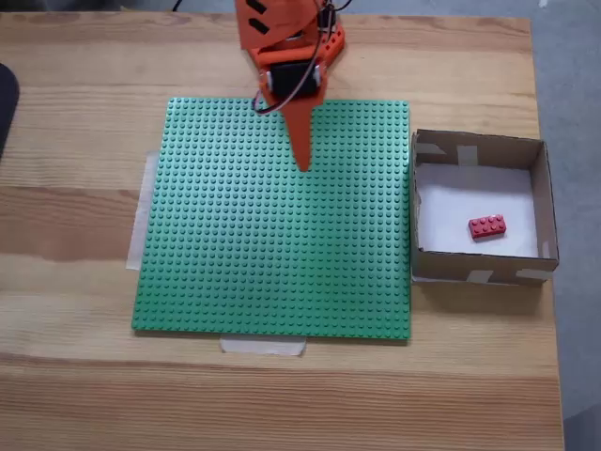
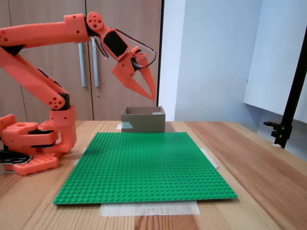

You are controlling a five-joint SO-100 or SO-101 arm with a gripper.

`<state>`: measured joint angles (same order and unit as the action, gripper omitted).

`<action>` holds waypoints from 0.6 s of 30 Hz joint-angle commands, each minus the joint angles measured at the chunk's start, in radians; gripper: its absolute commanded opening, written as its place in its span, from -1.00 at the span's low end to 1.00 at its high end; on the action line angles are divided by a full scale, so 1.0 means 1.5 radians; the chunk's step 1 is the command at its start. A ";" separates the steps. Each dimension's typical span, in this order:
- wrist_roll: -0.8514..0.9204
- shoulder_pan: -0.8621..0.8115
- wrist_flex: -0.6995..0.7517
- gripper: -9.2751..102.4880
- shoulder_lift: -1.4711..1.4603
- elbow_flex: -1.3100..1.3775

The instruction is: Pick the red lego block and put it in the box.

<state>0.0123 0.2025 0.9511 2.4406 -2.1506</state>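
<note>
One red lego block (image 1: 487,225) on record, and it already lies flat on the white floor of the box (image 1: 543,202), studs up, slightly askew, toward the near-right part in the top-down fixed view and clear of all four walls. In the side-on fixed view you get the box (image 2: 143,120) only from outside, beyond the far edge of the green baseplate (image 2: 144,165); its contents are hidden there.

Gripper (image 1: 302,160): raised over the baseplate's (image 1: 272,235) far half, well apart from the box. From the side, the gripper (image 2: 152,95) hangs high above the plate, tips pointing down toward the box. Its fingers read as nearly together, with at most a thin gap at the tips, and nothing is between them. From above they overlap into one orange wedge, so you cannot confirm the gap from that angle.

Judgement on progress: the pick and the drop look finished, since the block sits in the box and the claw carries nothing. What you have left, if anything, is bringing the arm back to rest. Baseplate itself is bare of bricks; tape patches (image 1: 263,346) hold it to the wooden table (image 1: 282,395).
</note>
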 commanded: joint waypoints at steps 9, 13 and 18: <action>0.038 -0.070 -0.095 -0.85 0.091 -0.139; 0.044 -0.084 -0.121 -0.85 0.120 -0.197; 0.047 -0.088 -0.160 -0.85 0.168 -0.283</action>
<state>0.0828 0.0706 0.7424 2.6523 -2.5433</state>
